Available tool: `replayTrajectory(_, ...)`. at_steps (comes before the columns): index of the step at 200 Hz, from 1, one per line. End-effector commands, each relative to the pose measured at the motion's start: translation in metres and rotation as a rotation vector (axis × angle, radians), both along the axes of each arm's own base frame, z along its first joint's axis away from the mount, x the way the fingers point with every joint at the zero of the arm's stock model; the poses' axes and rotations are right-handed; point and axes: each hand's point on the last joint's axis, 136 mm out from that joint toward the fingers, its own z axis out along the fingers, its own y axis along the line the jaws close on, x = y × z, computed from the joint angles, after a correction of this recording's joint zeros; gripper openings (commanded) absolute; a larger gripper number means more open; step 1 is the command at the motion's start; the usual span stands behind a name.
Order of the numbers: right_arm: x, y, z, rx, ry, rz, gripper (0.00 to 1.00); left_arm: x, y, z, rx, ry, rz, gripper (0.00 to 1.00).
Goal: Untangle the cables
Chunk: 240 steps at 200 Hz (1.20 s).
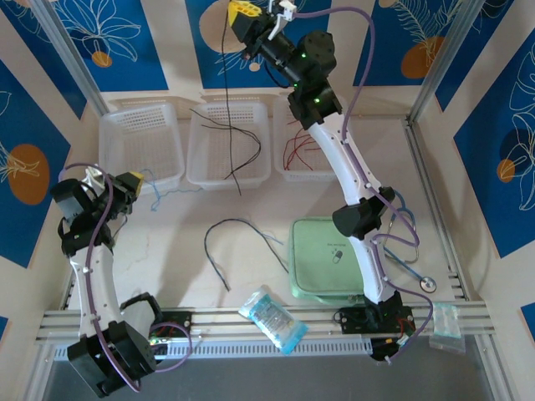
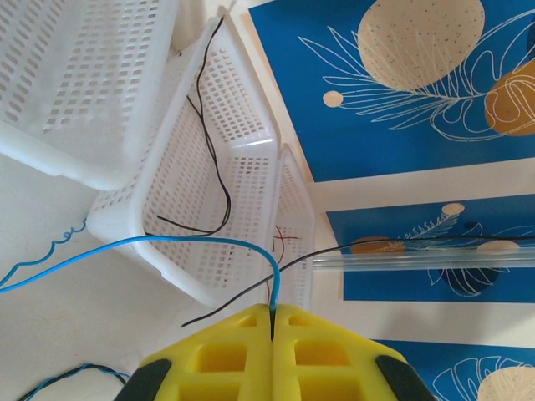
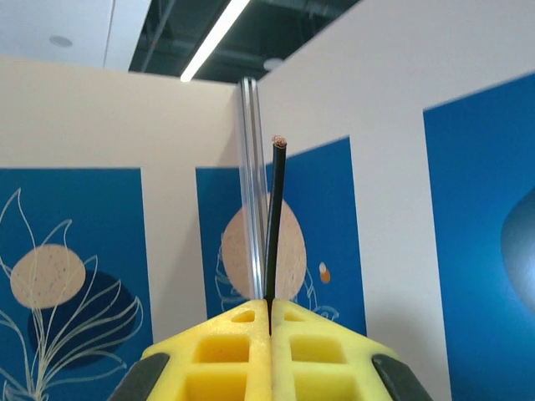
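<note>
My right gripper (image 1: 242, 10) is raised high at the back, shut on a black cable (image 1: 224, 92) that hangs down past the middle basket (image 1: 201, 171). In the right wrist view the black cable's end (image 3: 273, 225) sticks straight up from the closed yellow fingertips of the right gripper (image 3: 270, 305). My left gripper (image 1: 132, 182) is well above the table at the left, shut on a blue cable (image 1: 163, 196). The left wrist view shows this blue cable (image 2: 192, 241) arcing out from the left gripper (image 2: 273, 313). A dark blue-grey cable (image 1: 227, 242) lies looped on the table.
Three white baskets stand along the back: the left one (image 1: 109, 146), the middle one with black wires (image 1: 242, 138), the right one with red wires (image 1: 297, 150). Near the right arm lie a green pad (image 1: 322, 263) and a stethoscope (image 1: 427, 284). A plastic packet (image 1: 272, 317) lies at the front edge.
</note>
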Motion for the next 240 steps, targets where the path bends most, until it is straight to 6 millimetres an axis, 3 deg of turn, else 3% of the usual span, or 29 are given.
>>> replayTrajectory(1,-0.028,-0.027,0.048,0.108,-0.157,-0.054,0.00,-0.004,-0.007,-0.006,0.005,0.003,-0.032,0.00)
replayTrajectory(62,-0.052,-0.061,0.083,0.215,-0.282,-0.087,0.00,-0.005,-0.007,-0.011,0.000,0.014,-0.025,0.00)
replayTrajectory(90,-0.042,-0.076,0.084,0.260,-0.258,-0.086,0.00,-0.004,-0.007,-0.011,-0.001,0.017,-0.025,0.00)
replayTrajectory(116,-0.028,-0.075,0.073,0.272,-0.223,-0.074,0.00,-0.004,-0.007,-0.010,0.002,0.017,-0.028,0.00)
replayTrajectory(155,0.011,-0.063,0.038,0.241,-0.106,-0.057,0.00,-0.004,-0.008,-0.008,0.001,0.015,-0.031,0.00)
replayTrajectory(204,0.062,-0.029,-0.044,0.111,0.094,-0.057,0.00,-0.005,-0.009,-0.007,0.001,0.011,-0.034,0.00)
replayTrajectory(240,0.080,-0.019,-0.089,0.055,0.198,-0.076,0.00,-0.004,-0.010,-0.005,0.003,0.009,-0.037,0.00)
